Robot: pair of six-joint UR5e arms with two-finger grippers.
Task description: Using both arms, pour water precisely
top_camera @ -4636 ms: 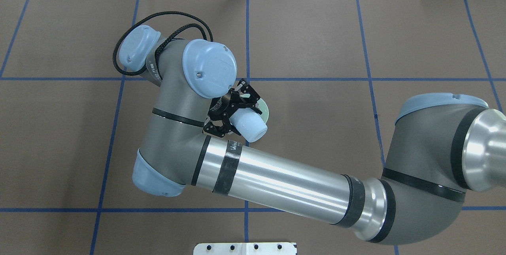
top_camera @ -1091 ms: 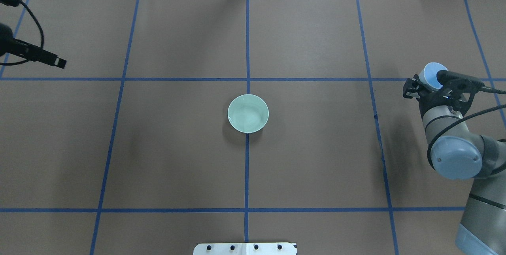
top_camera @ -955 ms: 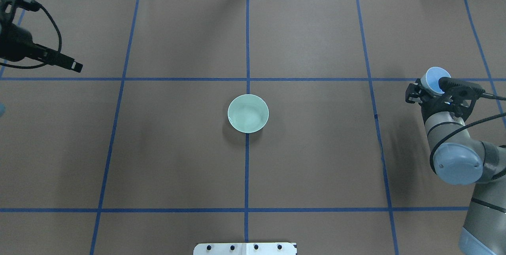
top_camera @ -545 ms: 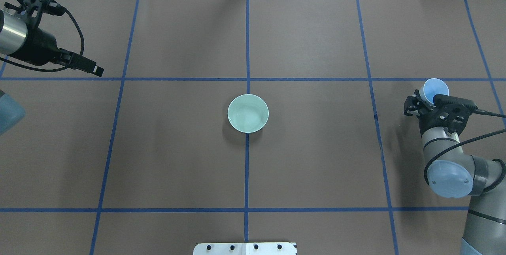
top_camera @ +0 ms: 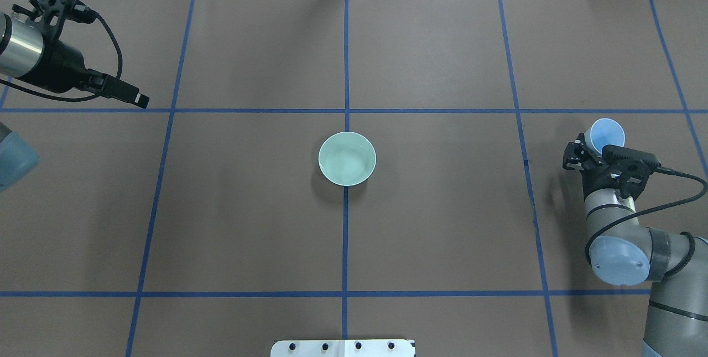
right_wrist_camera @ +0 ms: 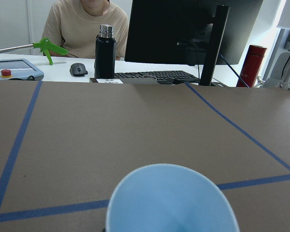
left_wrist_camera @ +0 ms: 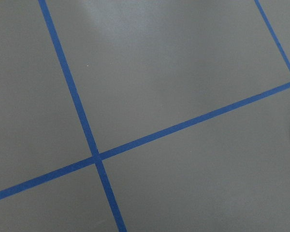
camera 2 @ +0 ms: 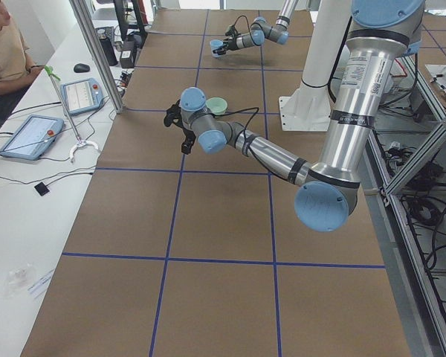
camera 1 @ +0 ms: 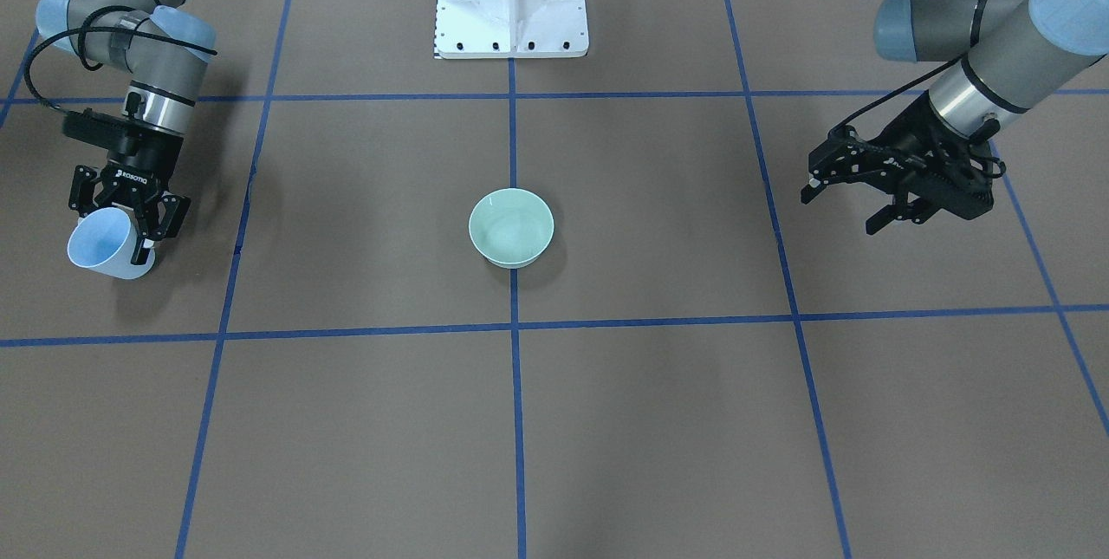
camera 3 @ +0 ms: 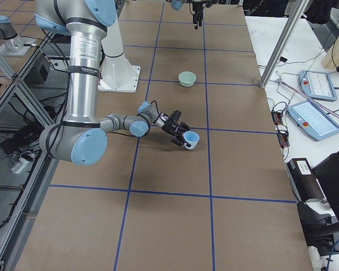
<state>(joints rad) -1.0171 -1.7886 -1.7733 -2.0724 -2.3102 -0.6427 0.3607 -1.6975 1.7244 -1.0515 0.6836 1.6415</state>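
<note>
Seeing right end effector (camera 1: 121, 211) clamp tilted cup (camera 1: 100, 251) near desk (camera 1: 606, 412), we fear tipping on release; left end effector (camera 1: 840, 208) gapes empty.

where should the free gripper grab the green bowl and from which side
Pinch the rim of the green bowl from straight above, one finger inside, one outside. It sits upright, mouth up, and its rounded wall likely slips in a side grasp. The left gripper is open and empty, so take the rim nearest it; the right gripper holds the blue cup.
</note>
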